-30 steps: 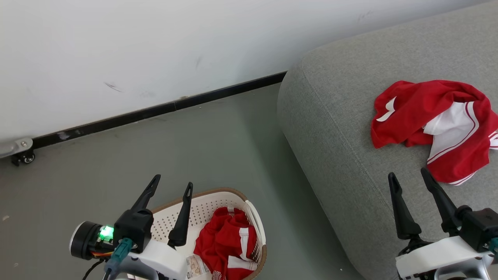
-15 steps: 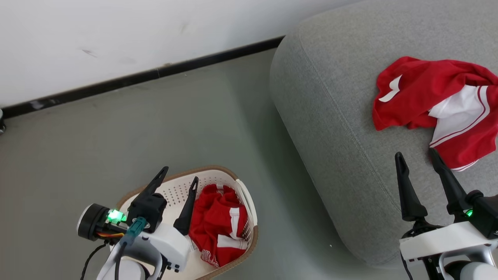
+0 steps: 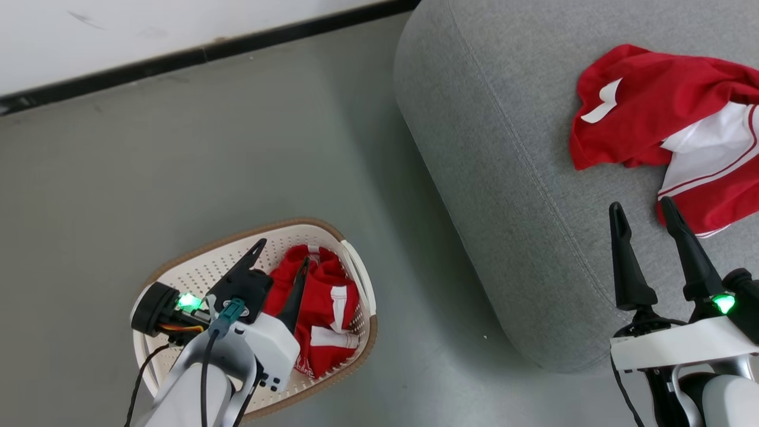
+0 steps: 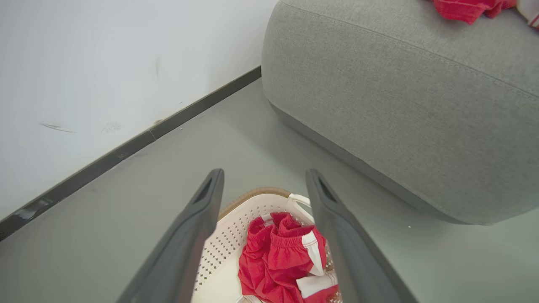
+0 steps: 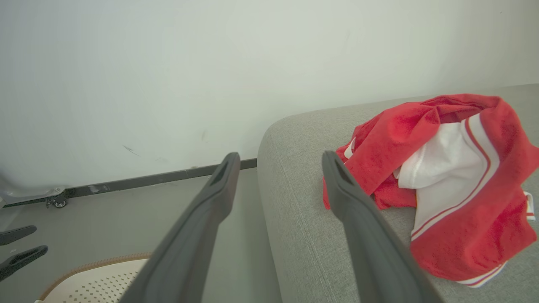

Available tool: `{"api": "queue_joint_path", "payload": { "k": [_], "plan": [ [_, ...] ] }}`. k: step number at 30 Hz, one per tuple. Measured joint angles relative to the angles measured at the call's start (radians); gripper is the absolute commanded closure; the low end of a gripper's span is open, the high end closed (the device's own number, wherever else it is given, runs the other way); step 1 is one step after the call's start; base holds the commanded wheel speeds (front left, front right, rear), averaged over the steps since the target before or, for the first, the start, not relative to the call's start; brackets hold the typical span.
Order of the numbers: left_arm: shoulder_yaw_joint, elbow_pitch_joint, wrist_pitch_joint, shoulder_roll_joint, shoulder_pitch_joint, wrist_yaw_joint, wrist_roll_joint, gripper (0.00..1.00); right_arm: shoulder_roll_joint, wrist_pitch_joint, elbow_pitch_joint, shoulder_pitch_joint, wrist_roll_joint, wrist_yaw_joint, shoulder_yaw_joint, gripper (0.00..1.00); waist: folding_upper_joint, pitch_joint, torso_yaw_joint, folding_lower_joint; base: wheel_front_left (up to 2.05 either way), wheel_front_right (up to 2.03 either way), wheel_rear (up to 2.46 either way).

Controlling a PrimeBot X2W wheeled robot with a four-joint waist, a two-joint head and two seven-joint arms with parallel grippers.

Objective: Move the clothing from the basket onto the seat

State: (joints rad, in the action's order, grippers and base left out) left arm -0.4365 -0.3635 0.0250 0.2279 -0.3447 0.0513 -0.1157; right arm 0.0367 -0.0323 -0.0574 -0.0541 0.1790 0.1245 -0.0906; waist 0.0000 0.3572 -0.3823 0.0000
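Left gripper (image 3: 283, 251) has come deeper over the basket (image 3: 195, 276), fingers spread above the clothing (image 3: 323, 296). Right gripper (image 3: 641, 203), spread and empty, hangs over the seat (image 3: 504, 148).

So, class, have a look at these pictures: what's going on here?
The robot's left gripper hangs open over the basket on the floor, above the red garments inside, holding nothing. Its right gripper is open and empty over the grey seat, beside a red-and-white garment already lying there. So one piece is across; the rest is not yet picked up.
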Motion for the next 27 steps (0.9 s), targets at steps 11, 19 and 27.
{"api": "queue_joint_path", "payload": {
  "k": [11,19,27],
  "plan": [
    [-0.016,-0.079,-0.008,-0.009,-0.088,-0.017,0.026,0.0,0.0,-0.031,0.025,-0.045,0.021,0.0,0.003,0.0,0.0,0.097,-0.027,0.0,0.0,0.0,0.0],
    [-0.017,-0.117,-0.006,-0.007,-0.133,-0.018,0.035,0.0,0.0,-0.056,0.044,-0.084,0.043,0.0,0.022,0.0,0.0,0.162,-0.045,0.0,0.0,0.0,0.0],
    [-0.019,-0.162,0.002,0.008,-0.164,-0.026,0.05,0.0,0.0,-0.085,0.069,-0.118,0.064,0.0,0.042,0.0,0.0,0.222,-0.06,0.0,0.0,0.0,0.0]
  ]
}}
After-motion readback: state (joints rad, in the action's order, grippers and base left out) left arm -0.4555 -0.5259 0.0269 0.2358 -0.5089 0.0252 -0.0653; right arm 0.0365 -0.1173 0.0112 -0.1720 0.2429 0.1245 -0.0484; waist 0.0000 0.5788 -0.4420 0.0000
